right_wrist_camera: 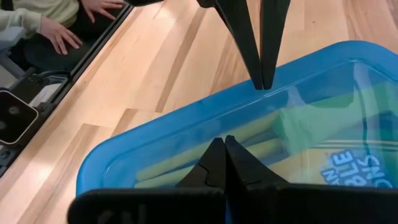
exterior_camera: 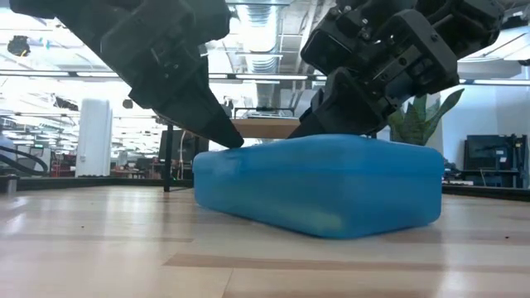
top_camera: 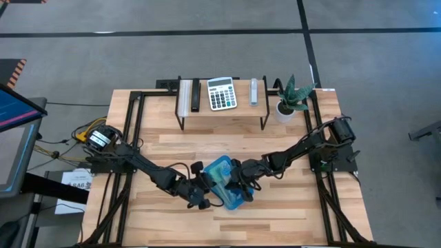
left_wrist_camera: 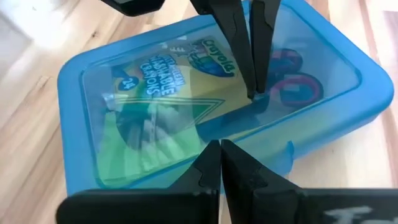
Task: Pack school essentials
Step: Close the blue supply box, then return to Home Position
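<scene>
**Both grippers closed on the lid of the packed blue case**

Nearest us in the low view, bare light wood table (exterior_camera: pixel 99 257) planks run up to the translucent blue plastic case (exterior_camera: pixel 323 186), which lies flat, lid on, near the front middle of the table. We see both arms meeting over it. The left gripper (exterior_camera: pixel 234 141) has its jaws together, tip touching the lid's edge on the left. The right gripper (exterior_camera: pixel 310 128) also has its jaws together, pressing on the lid top. Neither holds anything.

Through the lid we read the yellow-green crayon box (left_wrist_camera: pixel 186 68) lying flat inside, the red-handled scissors (left_wrist_camera: pixel 292 84) beside it, and a lime-green sticky-note pad (left_wrist_camera: pixel 134 146) at the other end. The right wrist view shows yellow pencils (right_wrist_camera: pixel 249 137) lying lengthwise in the case.

Farther back, a black-legged shelf (top_camera: pixel 222 114) carries the white-and-grey calculator (top_camera: pixel 222 94), with a dark flat item and pale items beside it. A potted plant (top_camera: pixel 289 102) stands at the shelf's right end. Beyond the table: grey floor, cables and a screen at the left, and an open workshop room with ceiling ducts. A person's hand (right_wrist_camera: pixel 59 34) rests just off the table edge.
</scene>
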Available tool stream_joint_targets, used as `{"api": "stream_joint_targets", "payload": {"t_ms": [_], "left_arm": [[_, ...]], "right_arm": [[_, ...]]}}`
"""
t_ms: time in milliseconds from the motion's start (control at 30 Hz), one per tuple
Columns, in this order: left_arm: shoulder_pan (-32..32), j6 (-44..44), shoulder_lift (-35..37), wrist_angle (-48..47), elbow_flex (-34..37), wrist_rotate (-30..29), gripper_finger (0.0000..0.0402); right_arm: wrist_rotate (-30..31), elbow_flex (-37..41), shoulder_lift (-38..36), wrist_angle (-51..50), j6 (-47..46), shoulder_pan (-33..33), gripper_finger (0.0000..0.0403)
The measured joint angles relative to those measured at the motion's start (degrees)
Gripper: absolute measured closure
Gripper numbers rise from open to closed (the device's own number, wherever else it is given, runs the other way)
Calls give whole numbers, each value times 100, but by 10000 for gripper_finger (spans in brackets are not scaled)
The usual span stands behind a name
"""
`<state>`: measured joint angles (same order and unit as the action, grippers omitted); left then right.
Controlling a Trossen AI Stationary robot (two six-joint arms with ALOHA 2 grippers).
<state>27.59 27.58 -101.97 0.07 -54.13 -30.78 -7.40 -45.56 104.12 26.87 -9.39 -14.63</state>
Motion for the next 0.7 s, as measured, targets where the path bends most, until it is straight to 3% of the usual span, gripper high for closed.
{"api": "stream_joint_targets", "payload": {"t_ms": [333,700], "left_arm": [[-24,-102,29,-23,0,144,401],[184,-773,674,-24,-4,-295,401]], "right_arm": [[13,0,-24,-94,44,9,397],[242,13,-838,-167,40,-161,393]]}}
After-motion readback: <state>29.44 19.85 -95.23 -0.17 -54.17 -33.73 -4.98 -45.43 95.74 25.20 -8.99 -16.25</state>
